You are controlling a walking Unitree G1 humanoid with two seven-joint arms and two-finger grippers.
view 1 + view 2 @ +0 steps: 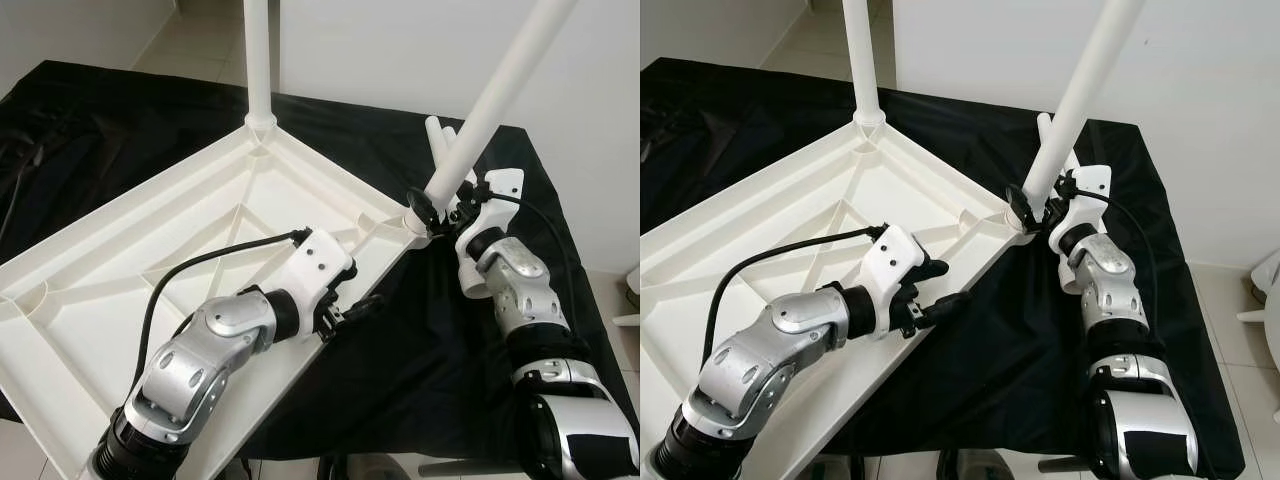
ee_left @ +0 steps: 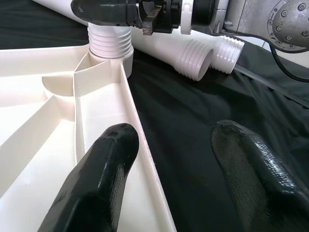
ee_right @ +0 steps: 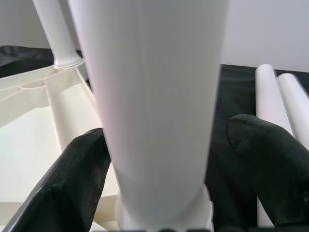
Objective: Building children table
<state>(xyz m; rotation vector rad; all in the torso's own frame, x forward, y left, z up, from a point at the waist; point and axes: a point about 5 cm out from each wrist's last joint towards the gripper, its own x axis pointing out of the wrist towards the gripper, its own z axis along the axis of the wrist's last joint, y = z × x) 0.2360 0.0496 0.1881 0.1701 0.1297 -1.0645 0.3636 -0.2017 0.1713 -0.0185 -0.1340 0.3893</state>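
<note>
Left gripper (image 1: 352, 308): black fingers spread apart and holding nothing, straddling the near right edge of the white ribbed plastic tabletop (image 1: 120, 270); one finger lies over the tray-like underside, the other over the black cloth. By my reading it is placed there to steady the panel while the other arm works.

Tabletop: lies upside down on the black-draped counter (image 1: 400, 350), ribs facing up, so that the corner sockets are open to receive legs; its near left part juts past the counter's near edge.

Far corner leg (image 1: 257, 60): a white plastic tube already standing upright in the far corner socket, apparently seated.

Right corner socket (image 1: 415, 222): the corner nearest the right arm, with the threaded end of a leg entering it.

Slanted white leg (image 1: 500, 85): rises from that socket, leaning to the far right, not yet upright; it looks only partly seated or mid-turn.

Right gripper (image 1: 1032, 208): open around the base of the slanted leg just above the socket, one finger on each side of the tube, low down where a twist or push would be easiest to control.

Spare legs (image 2: 203, 55): two more white tubes with threaded ends lie side by side on the cloth just right of that corner, within reach for the remaining sockets.

Progress: roughly one leg in, a second under way, two waiting.
</note>
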